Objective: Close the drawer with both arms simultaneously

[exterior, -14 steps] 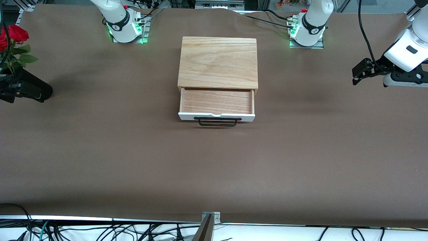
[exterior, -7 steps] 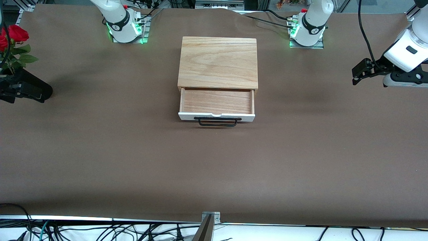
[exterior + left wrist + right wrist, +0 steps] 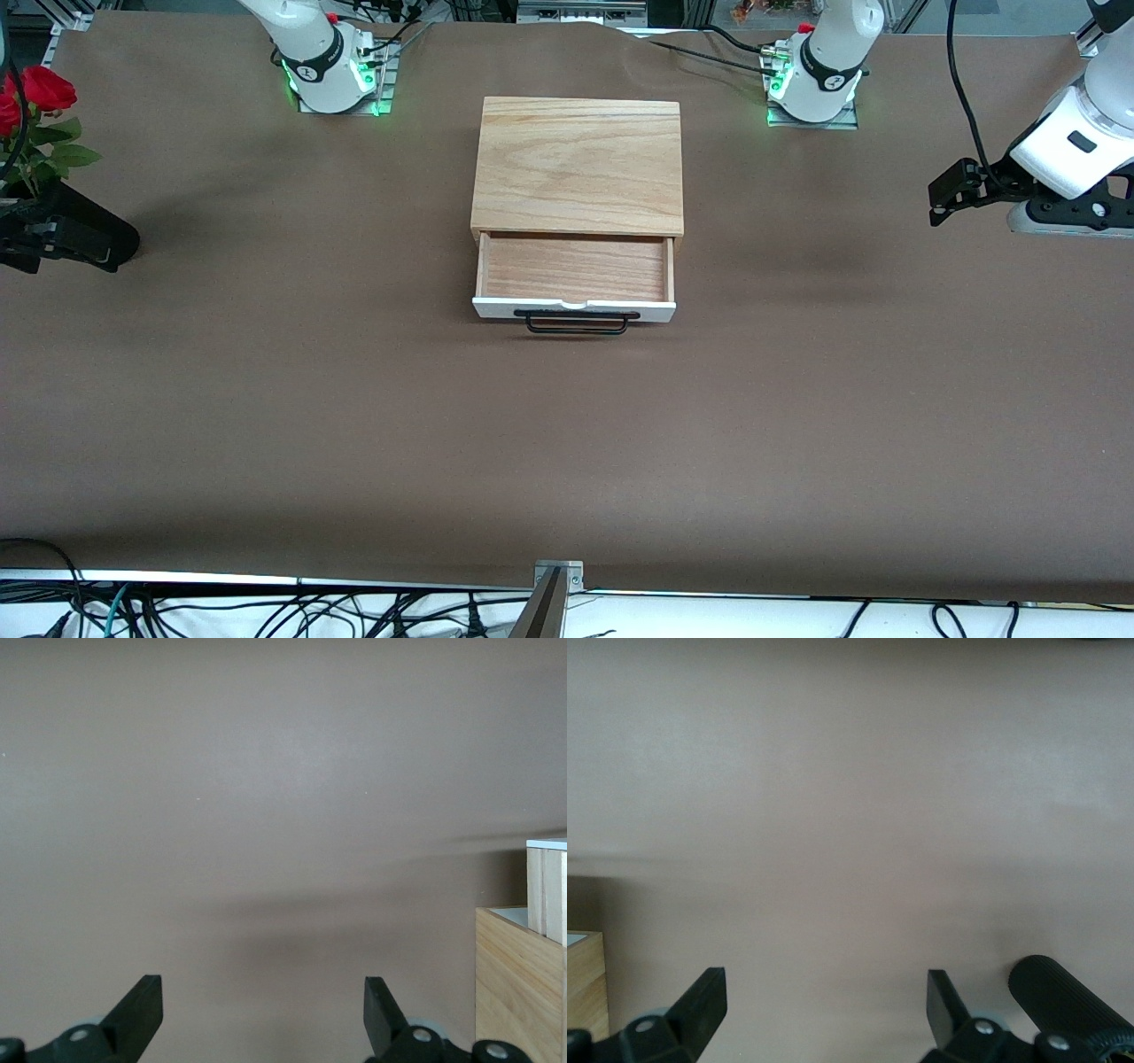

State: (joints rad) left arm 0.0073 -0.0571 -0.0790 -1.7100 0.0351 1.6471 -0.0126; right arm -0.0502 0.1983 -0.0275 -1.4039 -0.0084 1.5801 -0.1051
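Observation:
The light-wood box [image 3: 576, 164] stands at mid-table between the arm bases. Its drawer [image 3: 574, 268] is pulled out toward the front camera and is empty, with the white front panel [image 3: 574, 309] and black bar handle [image 3: 576, 323] nearest the camera. My left gripper [image 3: 941, 206] hangs open and empty over the left arm's end of the table, well away from the box. In the left wrist view the left gripper [image 3: 263, 1001] faces bare cloth, with the box [image 3: 518, 983] at the edge. My right gripper [image 3: 106, 248] is open and empty [image 3: 827, 997] at the right arm's end.
A brown cloth [image 3: 567, 443] covers the table. Red roses [image 3: 35, 93] stand at the right arm's end, above the right gripper. A black ribbed cylinder [image 3: 1063, 1001] shows beside the right gripper's fingers. A box corner [image 3: 585, 983] shows in the right wrist view.
The left arm's wrist has barely shifted. The right arm and the drawer have not moved.

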